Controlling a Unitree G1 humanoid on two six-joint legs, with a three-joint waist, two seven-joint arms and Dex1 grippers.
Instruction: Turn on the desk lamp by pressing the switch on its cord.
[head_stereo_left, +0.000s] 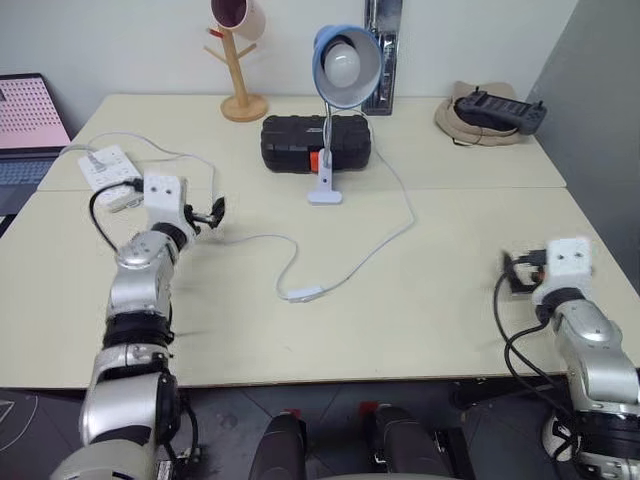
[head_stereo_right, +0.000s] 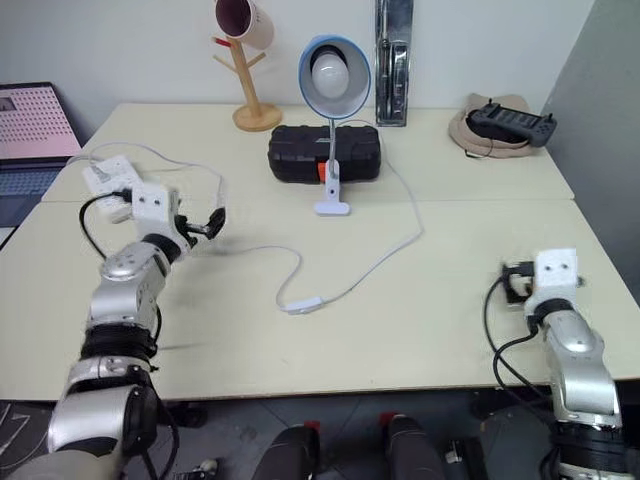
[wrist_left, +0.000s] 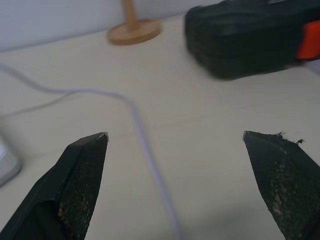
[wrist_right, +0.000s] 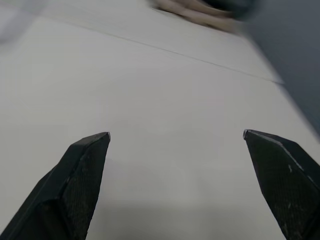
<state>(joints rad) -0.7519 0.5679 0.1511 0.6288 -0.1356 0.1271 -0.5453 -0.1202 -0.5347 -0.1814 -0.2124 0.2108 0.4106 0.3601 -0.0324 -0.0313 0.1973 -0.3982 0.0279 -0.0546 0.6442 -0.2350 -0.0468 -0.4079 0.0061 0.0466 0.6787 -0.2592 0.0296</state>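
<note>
the left claw (head_stereo_left: 214, 212) stood wide open and empty, hovering over the left part of the worktop (head_stereo_left: 430, 320) with its two black fingers (wrist_left: 82, 175) spread apart and a stretch of the cord (wrist_left: 145, 150) running between them on the surface below. the right claw (head_stereo_left: 516, 272) was also wide open and empty, low over the bare right side of the worktop, well apart from everything else.

out from the left claw, toward the middle of the worktop, lay the switch (head_stereo_left: 304, 294): one small white oblong, flat on the surface, its long axis running roughly left to right with a slight tilt. one thin white cord left each end of it, one stretch curling back toward the left claw and the power strip (head_stereo_left: 108, 168), the other sweeping right and away in a wide bend to the lamp.

the one desk lamp (head_stereo_left: 345, 65) stood behind the switch, well apart from it, its white base (head_stereo_left: 325, 190) on the worktop, a thin white stem rising, and its round light-blue shade tilted to face the robot, showing a big white bulb that looked unlit. just behind the base lay one black case (head_stereo_left: 315, 143) with an orange latch. at the far edge stood one wooden mug tree (head_stereo_left: 243, 80) carrying one mug, and at the far right one black remote (head_stereo_left: 500, 108) rested on a tan hat.
</note>
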